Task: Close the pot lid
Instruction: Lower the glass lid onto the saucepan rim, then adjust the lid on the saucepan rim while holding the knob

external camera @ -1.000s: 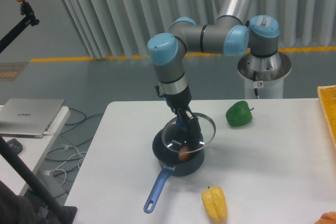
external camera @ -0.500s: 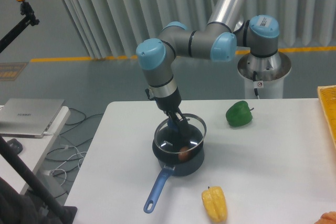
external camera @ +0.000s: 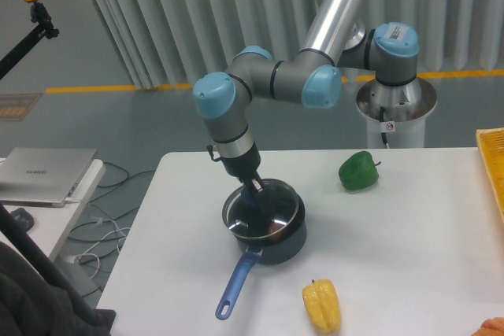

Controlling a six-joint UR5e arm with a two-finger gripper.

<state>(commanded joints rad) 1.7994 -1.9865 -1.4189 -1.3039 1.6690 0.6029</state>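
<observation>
— On the white table (external camera: pixel 409 234), how many things do you count?

— One pot (external camera: pixel 272 234), dark and round, with one long blue handle (external camera: pixel 237 281) running toward the near-left edge. One glass lid (external camera: pixel 262 210) with a thin metal rim. Two peppers: one green pepper (external camera: pixel 359 171) well behind and to the right of the pot, one yellow pepper (external camera: pixel 322 305) near the front edge, to the right of the handle's end.

— Where does the lid sit?

— Over the mouth of the pot, tilted a little, with its left edge overhanging the pot's left side. Whether the rim rests on the pot all the way round I cannot tell; the glass and the dark pot blend together.

— And the hand?

— One gripper (external camera: pixel 253 191), reaching down at a slant from the single arm (external camera: pixel 272 88), its fingers closed on the blue knob at the lid's middle. The knob is mostly hidden by the fingers, so only a bit of blue shows.

— Anything inside the pot?

— A small reddish patch shows through the glass near the front wall; too blurred to name.

— Off the table?

— One laptop (external camera: pixel 43 175) on a low stand at the left, cables on the floor beneath it, and one yellow crate (external camera: pixel 492 163) cut by the right edge.
</observation>
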